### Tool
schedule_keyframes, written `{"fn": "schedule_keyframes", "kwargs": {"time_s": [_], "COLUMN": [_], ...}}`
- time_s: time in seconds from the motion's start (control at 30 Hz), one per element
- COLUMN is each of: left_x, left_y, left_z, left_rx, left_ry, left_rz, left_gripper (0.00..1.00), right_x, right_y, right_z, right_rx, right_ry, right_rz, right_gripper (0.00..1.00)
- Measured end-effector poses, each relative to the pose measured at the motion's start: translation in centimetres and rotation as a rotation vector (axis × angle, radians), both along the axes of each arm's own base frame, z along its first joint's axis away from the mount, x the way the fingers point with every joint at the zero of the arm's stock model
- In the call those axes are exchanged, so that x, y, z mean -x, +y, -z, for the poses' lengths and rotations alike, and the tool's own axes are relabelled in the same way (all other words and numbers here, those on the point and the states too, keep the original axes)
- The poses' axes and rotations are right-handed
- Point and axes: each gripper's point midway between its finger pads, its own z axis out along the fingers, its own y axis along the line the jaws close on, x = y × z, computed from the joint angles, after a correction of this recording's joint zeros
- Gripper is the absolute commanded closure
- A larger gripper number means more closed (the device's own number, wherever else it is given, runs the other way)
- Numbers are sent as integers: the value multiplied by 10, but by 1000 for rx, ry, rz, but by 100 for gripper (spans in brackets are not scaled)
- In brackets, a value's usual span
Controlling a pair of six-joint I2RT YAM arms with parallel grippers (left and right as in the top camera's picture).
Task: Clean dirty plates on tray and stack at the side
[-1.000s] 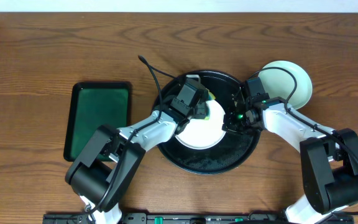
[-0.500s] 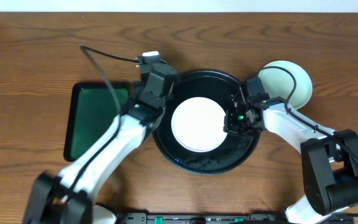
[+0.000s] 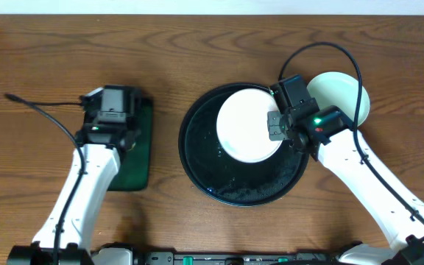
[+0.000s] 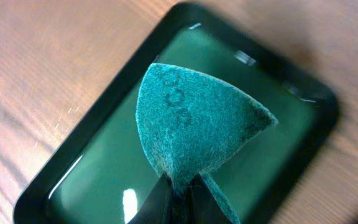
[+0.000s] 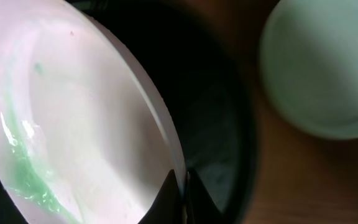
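Left hand (image 4: pixel 178 194), clamped on its teal scrub pad (image 4: pixel 194 118), has swung over the green tray (image 4: pixel 98 155); right hand (image 3: pixel 277 125) pinches the rim of the white plate (image 3: pixel 245 125).
Scrubbing appears finished: the plate has shifted from the centre of the black tray (image 3: pixel 227 188) toward the mint plate (image 3: pixel 344 96) on the counter (image 3: pixel 197 44). Only the right wrist view shows a green smear (image 5: pixel 17 162) remaining.

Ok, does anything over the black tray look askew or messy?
Yes: the white plate hangs tilted above the tray, its rim pinched by the right gripper, and a green smear lines its inner edge.
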Motion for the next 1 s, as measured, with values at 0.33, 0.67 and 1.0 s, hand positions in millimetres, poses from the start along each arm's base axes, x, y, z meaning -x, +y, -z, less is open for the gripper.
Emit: {"fn": "schedule_keyframes", "kwargs": {"time_s": [0.33,0.67,1.0], "left_x": [8,16,4], "left_y": [25,20,21], "left_z": [71,76,0], "left_rx": [161,193,177], "left_ry": [161,200,-36], "left_rz": [-114,-105,-76], "left_gripper": [87,29,20], "right_x": [-22,-26,-21], "right_y": [3,29,36], "right_z": [-56,-106,-121], "right_rx": [510,872,1024], "right_ry": [-278,-441,-454], "right_rz": [-226,-391,-449], "right_gripper": [99,99,99]}}
